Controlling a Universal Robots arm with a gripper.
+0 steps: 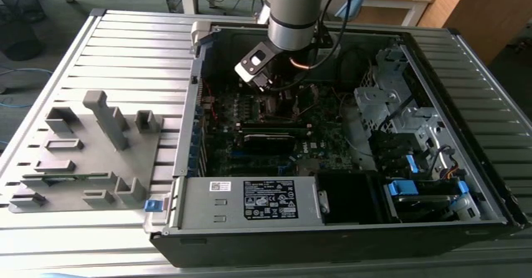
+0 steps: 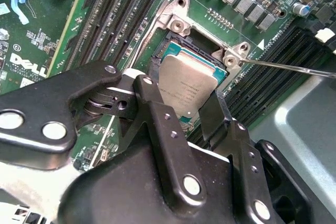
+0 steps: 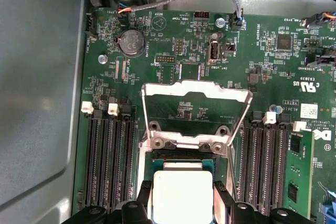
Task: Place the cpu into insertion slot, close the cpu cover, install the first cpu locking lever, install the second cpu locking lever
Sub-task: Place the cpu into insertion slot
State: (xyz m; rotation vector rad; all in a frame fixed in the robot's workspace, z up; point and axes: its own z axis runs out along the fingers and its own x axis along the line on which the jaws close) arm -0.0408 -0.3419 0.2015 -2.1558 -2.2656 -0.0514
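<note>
The cpu (image 3: 181, 187), a flat square chip with a dull silver face (image 2: 189, 80), sits at the insertion slot (image 3: 181, 152), whose silver rim (image 2: 177, 23) is set in the green board. My gripper (image 3: 181, 205) is shut on the cpu, with a black finger against each of two opposite edges (image 2: 181, 98). The cpu cover (image 3: 197, 88), a thin silver frame with a large window, stands raised on its hinge beyond the slot. A thin metal locking lever (image 2: 291, 66) sticks out sideways from a corner of the slot. In the exterior view the arm (image 1: 291, 16) reaches down into the open computer case.
Long black memory slots (image 3: 107, 156) flank the socket on both sides (image 3: 268, 156). A coin battery (image 3: 131, 41) and cables lie beyond the cover. The case's metal walls (image 1: 195, 85), power supply (image 1: 249, 200) and drive cage (image 1: 399, 103) surround the board. A grey fixture board (image 1: 91, 147) lies outside the case.
</note>
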